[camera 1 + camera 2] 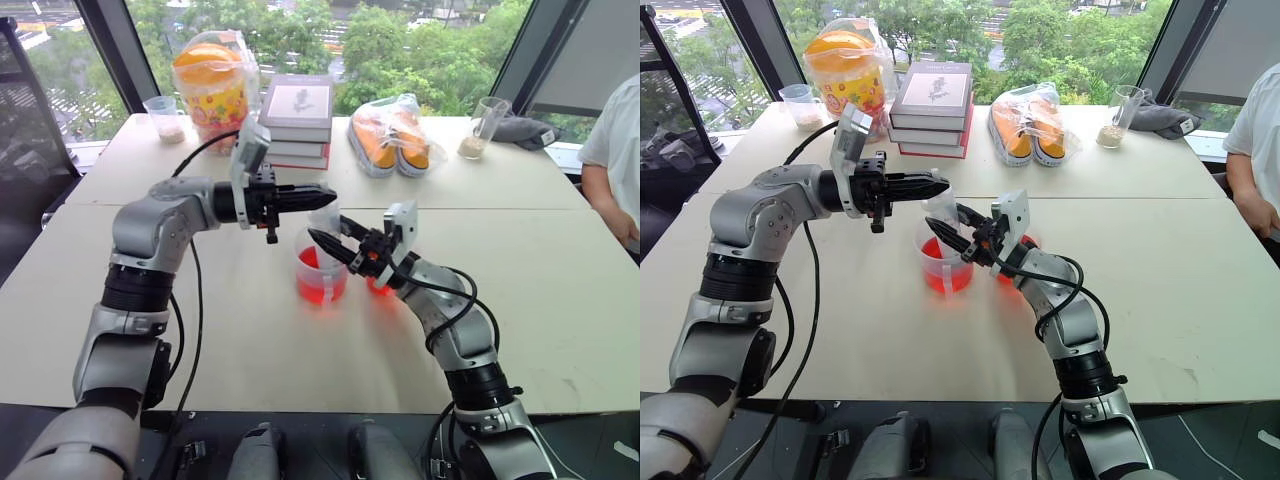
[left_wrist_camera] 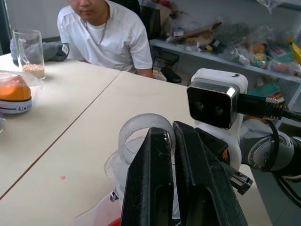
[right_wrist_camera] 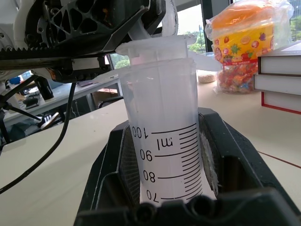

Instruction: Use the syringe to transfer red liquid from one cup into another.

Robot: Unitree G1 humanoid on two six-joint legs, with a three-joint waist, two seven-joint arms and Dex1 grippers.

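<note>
Syringe (image 3: 164, 136) upright over the larger cup (image 1: 321, 272) on a pale table (image 1: 560, 300) by tall windows.
Right gripper (image 1: 335, 240) clamps its barrel; left gripper (image 1: 318, 191) is clenched on the plunger ring (image 2: 146, 136). The smaller cup (image 1: 380, 285) is mostly hidden behind the right gripper; a seated person (image 1: 615, 160) is cut off at the edge.

Lab or office: high windows (image 1: 420, 40) over treetops, cluttered shelves (image 2: 225, 42), pale work table (image 1: 560, 270).
</note>
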